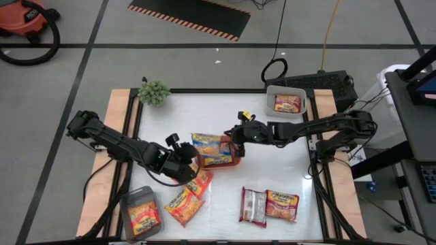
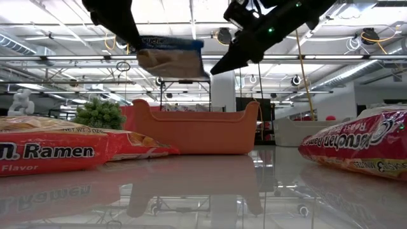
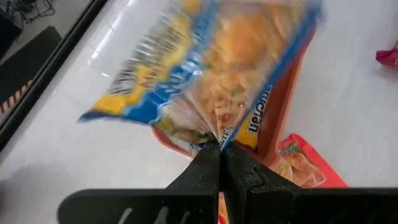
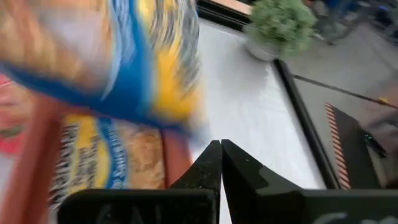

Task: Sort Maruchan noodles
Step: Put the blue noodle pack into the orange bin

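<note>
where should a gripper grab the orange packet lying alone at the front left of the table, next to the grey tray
Judging from the high view, take the orange packet by its crimped end seam on the side away from the grey tray, coming down from above. It lies flat and tilted, so the thin seam is likely the only part the fingers can pinch. The tray crowds its other side.

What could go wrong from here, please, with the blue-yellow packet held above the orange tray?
The left gripper pinches the blue-yellow packet only by its edge, so it might slip or swing and miss the orange tray. The right gripper, fingers shut and empty, hovers close beside it; the two arms could bump over the tray.
</note>
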`<control>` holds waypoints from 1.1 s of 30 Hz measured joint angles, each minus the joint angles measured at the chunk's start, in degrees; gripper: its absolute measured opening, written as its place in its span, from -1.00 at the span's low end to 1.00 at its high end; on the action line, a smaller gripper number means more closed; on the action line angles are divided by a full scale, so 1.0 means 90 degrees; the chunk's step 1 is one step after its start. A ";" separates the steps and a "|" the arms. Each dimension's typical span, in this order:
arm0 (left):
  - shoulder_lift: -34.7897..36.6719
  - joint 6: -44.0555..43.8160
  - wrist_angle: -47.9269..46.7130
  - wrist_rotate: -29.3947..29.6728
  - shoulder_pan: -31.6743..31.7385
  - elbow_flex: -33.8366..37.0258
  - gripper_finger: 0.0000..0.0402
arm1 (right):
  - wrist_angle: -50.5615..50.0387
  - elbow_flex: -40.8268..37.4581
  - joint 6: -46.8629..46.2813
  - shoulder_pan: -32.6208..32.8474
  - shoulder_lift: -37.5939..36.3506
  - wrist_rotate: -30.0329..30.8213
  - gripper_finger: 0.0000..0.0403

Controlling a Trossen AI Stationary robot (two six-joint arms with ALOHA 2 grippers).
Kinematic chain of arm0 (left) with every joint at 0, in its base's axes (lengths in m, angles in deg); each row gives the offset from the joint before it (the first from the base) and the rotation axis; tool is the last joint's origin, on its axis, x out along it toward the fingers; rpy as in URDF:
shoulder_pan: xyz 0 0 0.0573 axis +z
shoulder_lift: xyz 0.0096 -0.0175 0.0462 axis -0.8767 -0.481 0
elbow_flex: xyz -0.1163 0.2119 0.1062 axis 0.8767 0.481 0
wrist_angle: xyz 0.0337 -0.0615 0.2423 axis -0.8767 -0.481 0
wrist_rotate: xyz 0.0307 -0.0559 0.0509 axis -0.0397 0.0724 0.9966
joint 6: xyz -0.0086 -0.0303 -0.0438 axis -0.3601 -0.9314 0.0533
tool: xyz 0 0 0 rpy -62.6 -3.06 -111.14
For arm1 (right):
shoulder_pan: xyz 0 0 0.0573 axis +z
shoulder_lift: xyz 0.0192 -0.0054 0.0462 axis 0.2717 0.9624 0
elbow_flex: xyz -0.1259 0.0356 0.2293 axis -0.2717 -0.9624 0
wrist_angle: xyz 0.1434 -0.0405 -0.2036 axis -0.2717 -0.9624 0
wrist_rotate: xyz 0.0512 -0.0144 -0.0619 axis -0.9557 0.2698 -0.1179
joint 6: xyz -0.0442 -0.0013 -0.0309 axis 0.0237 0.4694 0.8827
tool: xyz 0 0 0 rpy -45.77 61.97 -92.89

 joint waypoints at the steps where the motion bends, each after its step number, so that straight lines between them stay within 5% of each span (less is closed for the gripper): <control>1: -0.0019 0.0023 0.0141 0.0000 0.0000 0.0023 -0.98 | -0.0123 0.0000 0.0076 -0.0022 -0.0071 -0.0214 -0.98; 4: -0.0060 0.0275 0.0611 -0.0038 0.0004 0.0157 -0.98 | -0.0431 0.0000 0.0068 -0.0099 -0.0209 -0.0893 -0.98; 12: -0.0103 0.0750 0.1677 -0.0311 0.0175 0.0646 -0.98 | -0.0506 0.0000 -0.0123 -0.0145 -0.0231 -0.0995 -0.98; 16: -0.0102 0.0781 0.1753 -0.0214 0.0354 0.0670 -0.98 | -0.0566 0.0000 -0.0541 -0.0159 -0.0231 -0.2001 -0.95; 24: -0.0101 0.0997 0.2069 -0.0027 0.0675 0.0670 -0.98 | -0.1387 0.0000 -0.1364 -0.0101 -0.0257 -0.2929 -0.56; 29: -0.0101 0.0912 0.2069 0.0123 0.0836 0.0670 -0.98 | -0.1663 0.0000 -0.1788 0.0063 -0.0140 -0.3017 -0.28; 33: -0.0101 0.0824 0.2072 0.0122 0.0931 0.0670 -0.98 | -0.1206 0.0000 -0.1439 0.0190 -0.0078 -0.2310 -0.17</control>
